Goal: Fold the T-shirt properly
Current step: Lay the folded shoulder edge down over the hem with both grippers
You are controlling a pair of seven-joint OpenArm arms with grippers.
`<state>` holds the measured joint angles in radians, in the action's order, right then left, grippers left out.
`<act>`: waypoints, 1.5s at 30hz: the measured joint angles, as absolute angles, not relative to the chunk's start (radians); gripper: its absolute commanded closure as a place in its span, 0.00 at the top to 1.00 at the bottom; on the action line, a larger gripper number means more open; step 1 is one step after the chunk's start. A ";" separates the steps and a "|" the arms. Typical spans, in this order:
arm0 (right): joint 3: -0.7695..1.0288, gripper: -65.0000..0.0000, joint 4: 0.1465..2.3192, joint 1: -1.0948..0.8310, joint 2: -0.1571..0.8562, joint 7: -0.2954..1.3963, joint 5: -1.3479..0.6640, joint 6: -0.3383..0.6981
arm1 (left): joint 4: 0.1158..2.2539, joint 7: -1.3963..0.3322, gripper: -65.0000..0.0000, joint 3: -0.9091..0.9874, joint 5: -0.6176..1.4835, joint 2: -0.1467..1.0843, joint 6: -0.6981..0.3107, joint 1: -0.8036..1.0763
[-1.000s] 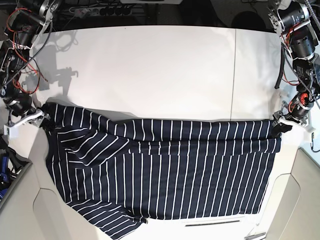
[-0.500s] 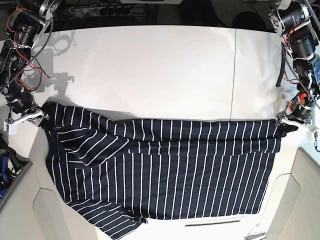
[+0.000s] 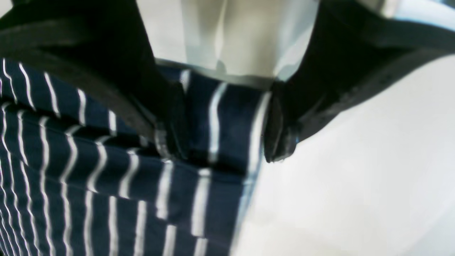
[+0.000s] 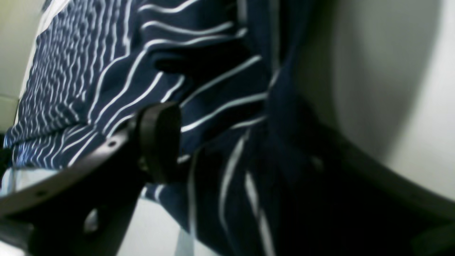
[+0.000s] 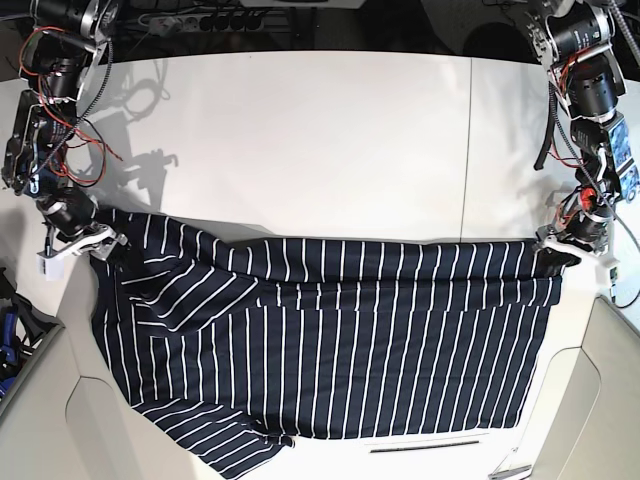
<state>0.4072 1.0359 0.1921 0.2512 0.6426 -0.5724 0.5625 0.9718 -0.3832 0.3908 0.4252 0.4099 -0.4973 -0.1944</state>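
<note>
The dark navy T-shirt (image 5: 330, 340) with thin white stripes lies spread over the near half of the white table (image 5: 300, 140), its lower part hanging over the front edge. My left gripper (image 5: 552, 256) is closing around the shirt's right top corner; the left wrist view shows the striped cloth (image 3: 220, 117) between the open black fingers (image 3: 167, 131). My right gripper (image 5: 105, 243) is open at the shirt's left top corner; the right wrist view shows bunched cloth (image 4: 227, 117) against a round black pad (image 4: 158, 138). The top edge runs between both grippers.
The far half of the table is bare white. Red and black cables (image 5: 60, 150) hang from the right arm at the left edge. A black power strip (image 5: 200, 20) lies behind the table. Beige side panels (image 5: 610, 400) flank the front.
My right gripper has moved inward and slightly down to the left corner. My left gripper has shifted slightly inward at the right corner. The shirt's top edge is unchanged.
</note>
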 measured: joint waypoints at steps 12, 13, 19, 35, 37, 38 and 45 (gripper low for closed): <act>0.385 0.00 1.074 0.186 0.227 0.702 -0.553 0.576 | 0.974 -0.409 0.00 0.294 0.432 0.421 -0.487 -0.212; 0.385 0.00 1.093 0.183 0.227 0.723 -0.548 0.576 | 0.982 -0.430 0.00 0.294 0.430 0.425 -0.486 -0.215; 0.382 0.00 1.239 0.174 0.224 0.900 -0.525 0.571 | 1.104 -0.567 0.00 0.293 0.422 0.446 -0.497 -0.204; 0.381 0.00 1.421 0.046 0.224 1.034 -0.628 0.569 | 1.406 -0.628 0.00 0.410 0.500 0.446 -0.501 0.046; 0.381 0.00 1.464 0.013 0.224 1.036 -0.641 0.570 | 1.447 -0.628 0.00 0.414 0.501 0.446 -0.502 0.089; 0.381 0.00 1.486 -0.004 0.224 1.043 -0.646 0.569 | 1.468 -0.631 0.00 0.420 0.500 0.446 -0.502 0.110; 0.382 0.00 1.620 -0.120 0.225 1.061 -0.654 0.572 | 1.606 -0.628 0.00 0.445 0.509 0.446 -0.506 0.238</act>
